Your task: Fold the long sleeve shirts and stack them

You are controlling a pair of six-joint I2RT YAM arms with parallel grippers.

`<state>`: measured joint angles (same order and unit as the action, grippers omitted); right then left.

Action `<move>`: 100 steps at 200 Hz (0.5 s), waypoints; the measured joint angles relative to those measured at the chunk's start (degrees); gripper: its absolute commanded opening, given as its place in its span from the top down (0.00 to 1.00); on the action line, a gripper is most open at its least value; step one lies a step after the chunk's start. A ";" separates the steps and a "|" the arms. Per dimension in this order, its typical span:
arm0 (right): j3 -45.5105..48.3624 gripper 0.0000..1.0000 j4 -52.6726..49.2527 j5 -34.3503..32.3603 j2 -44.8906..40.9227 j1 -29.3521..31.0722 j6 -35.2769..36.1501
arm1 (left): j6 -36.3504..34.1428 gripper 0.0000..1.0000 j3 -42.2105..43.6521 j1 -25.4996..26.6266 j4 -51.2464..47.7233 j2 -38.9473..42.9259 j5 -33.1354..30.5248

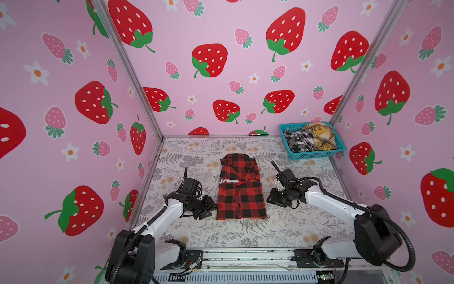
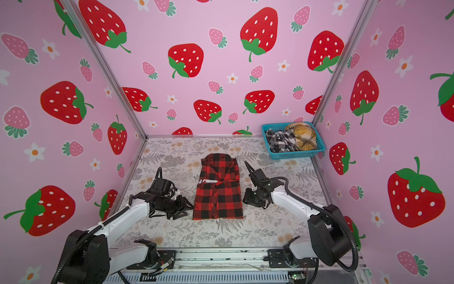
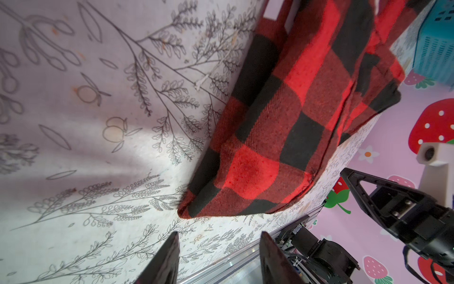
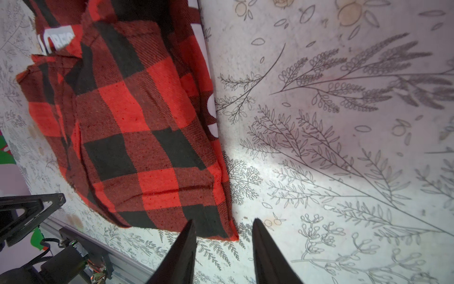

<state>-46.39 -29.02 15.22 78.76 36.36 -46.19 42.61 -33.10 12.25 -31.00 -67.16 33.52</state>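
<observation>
Left gripper open, empty, just beside near corner of red shirt | right gripper open, empty, at its other near corner | red shirt folded flat mid table, black checks, white lettering | judged soft, light, limp: pinch hem corners through all layers | black-white shirt, yellow shirt heaped in basket

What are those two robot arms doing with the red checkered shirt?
They are folding shirts. The red shirt lies folded on the table, with the left gripper and right gripper open on either side of it, holding nothing. A black-and-white shirt and a yellow shirt sit crumpled in the blue basket.
</observation>
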 measured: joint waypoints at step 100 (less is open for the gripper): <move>2.73 0.59 3.50 1.62 -0.74 0.50 2.23 | 4.76 0.42 4.68 -0.37 0.00 4.20 -0.98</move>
<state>-43.66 -25.52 16.84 78.02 36.86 -43.97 47.37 -28.42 11.88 -31.00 -62.96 32.53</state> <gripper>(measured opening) 0.410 0.579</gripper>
